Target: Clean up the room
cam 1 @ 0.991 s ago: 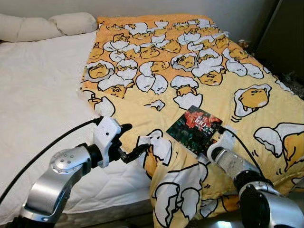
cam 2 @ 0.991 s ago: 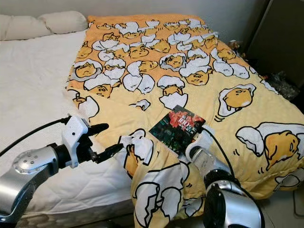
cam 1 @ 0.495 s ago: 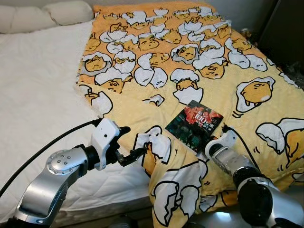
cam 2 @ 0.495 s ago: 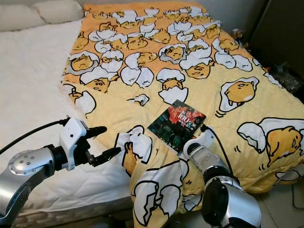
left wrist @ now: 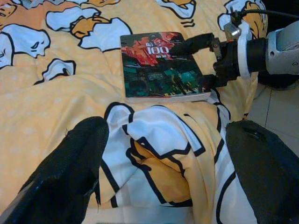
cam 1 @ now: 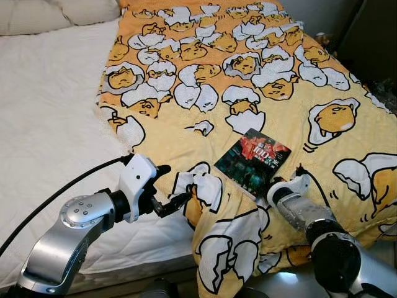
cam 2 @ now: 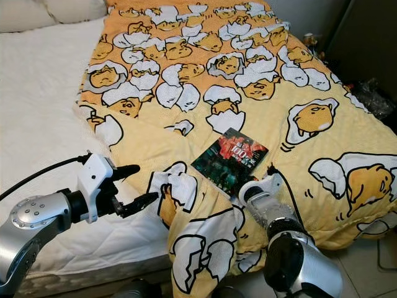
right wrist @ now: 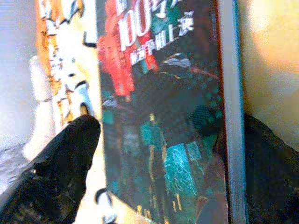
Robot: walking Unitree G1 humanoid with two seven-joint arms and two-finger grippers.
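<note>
A dark book (cam 1: 253,159) with a red and teal cover lies flat on the yellow egg-print blanket (cam 1: 248,81), near the bed's front edge. My right gripper (left wrist: 198,63) is open at the book's near corner, one finger over the cover and the other beside the edge. The right wrist view looks along the book (right wrist: 163,116), with a black finger on each side. My left gripper (cam 1: 175,184) hovers open just left of a bunched fold of blanket (cam 1: 201,189), holding nothing.
The white mattress (cam 1: 49,124) lies bare on the left, with pillows (cam 1: 37,15) at its head. The blanket hangs over the bed's front edge (cam 1: 229,261). A dark cabinet (cam 1: 372,37) stands at the right, with light floor (cam 2: 366,273) below.
The whole picture has shifted, so the camera now looks lower and closer at the bed. Both grippers keep much the same places by the blanket fold and the book.
</note>
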